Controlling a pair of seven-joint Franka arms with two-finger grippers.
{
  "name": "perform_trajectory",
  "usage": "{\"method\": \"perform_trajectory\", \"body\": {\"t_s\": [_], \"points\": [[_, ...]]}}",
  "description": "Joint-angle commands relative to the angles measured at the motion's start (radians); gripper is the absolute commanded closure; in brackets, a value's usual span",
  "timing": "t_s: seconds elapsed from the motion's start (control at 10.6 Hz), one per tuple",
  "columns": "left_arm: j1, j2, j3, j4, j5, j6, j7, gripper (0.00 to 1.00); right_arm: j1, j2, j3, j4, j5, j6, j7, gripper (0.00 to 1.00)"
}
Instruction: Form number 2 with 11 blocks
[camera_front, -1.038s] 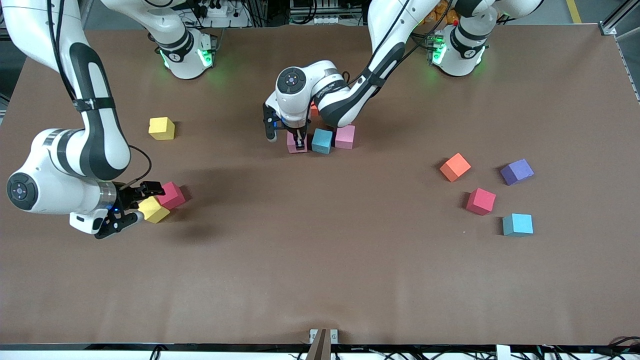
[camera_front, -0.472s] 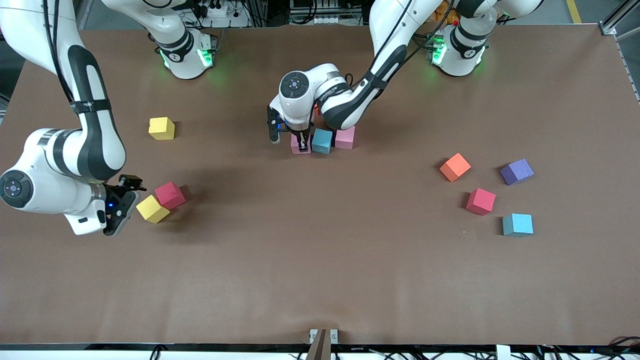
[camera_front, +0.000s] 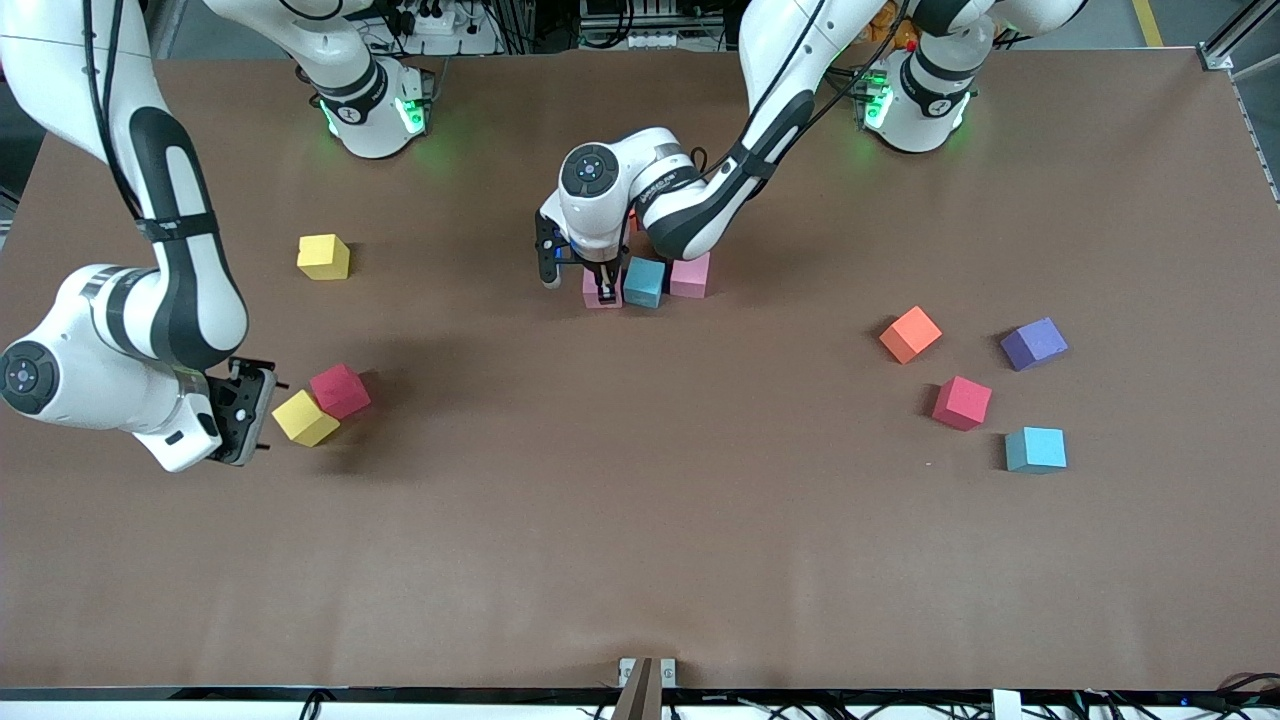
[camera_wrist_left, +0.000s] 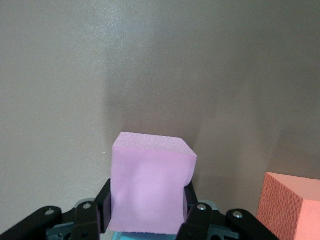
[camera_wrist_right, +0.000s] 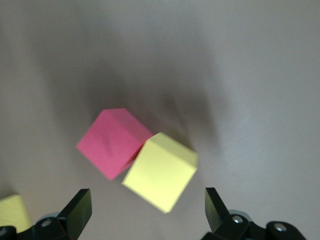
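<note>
My right gripper (camera_front: 262, 412) has pulled back since a sec ago: then its fingers were around the yellow cube (camera_front: 304, 418), now they're off it, spread wide, hanging beside it toward the right arm's end of the table. That cube hasn't moved, still touching the red-pink cube (camera_front: 340, 390) at its 1 o'clock in front view; right wrist view shows both ahead of my open fingers (camera_wrist_right: 77, 211). Second yellow cube (camera_front: 323, 256) sits farther from the front cam, well apart

My left gripper (camera_front: 601, 285) stays clamped narrow on the pink cube (camera_wrist_left: 150, 182), set down at the end of the row w/ the light blue cube (camera_front: 644, 281) and another pink cube (camera_front: 690, 274); it shifted slightly toward the blue one, now touching it. An orange-red cube (camera_wrist_left: 292, 207) shows beside it in left wrist view

No containers here. Loose at the left arm's end: orange cube (camera_front: 910, 334), purple cube (camera_front: 1033, 343), red cube (camera_front: 962, 402), second light blue cube (camera_front: 1035, 449)
</note>
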Motion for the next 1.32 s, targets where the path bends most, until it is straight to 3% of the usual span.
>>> {"method": "perform_trajectory", "body": {"t_s": [0.0,0.19,0.57,1.04,1.23], "points": [[0.007,-0.014,-0.006,-0.035,0.026,0.005,0.008,0.43,-0.001,-0.047,-0.027,0.037,0.013,-0.12,0.313,0.0],[0.008,-0.017,-0.006,-0.051,0.026,0.003,0.008,0.43,0.005,-0.11,-0.039,0.045,-0.004,-0.156,0.568,0.0],[0.014,-0.023,-0.015,-0.06,0.026,0.003,0.008,0.43,0.006,-0.291,-0.041,0.042,-0.125,-0.211,0.762,0.0],[0.03,-0.024,-0.018,-0.077,0.026,-0.002,0.016,0.43,-0.002,-0.423,-0.039,0.025,-0.127,-0.461,1.194,0.0],[0.036,-0.029,-0.018,-0.087,0.026,-0.002,0.03,0.43,-0.001,-0.441,-0.041,0.014,-0.127,-0.51,1.221,0.0]]}}
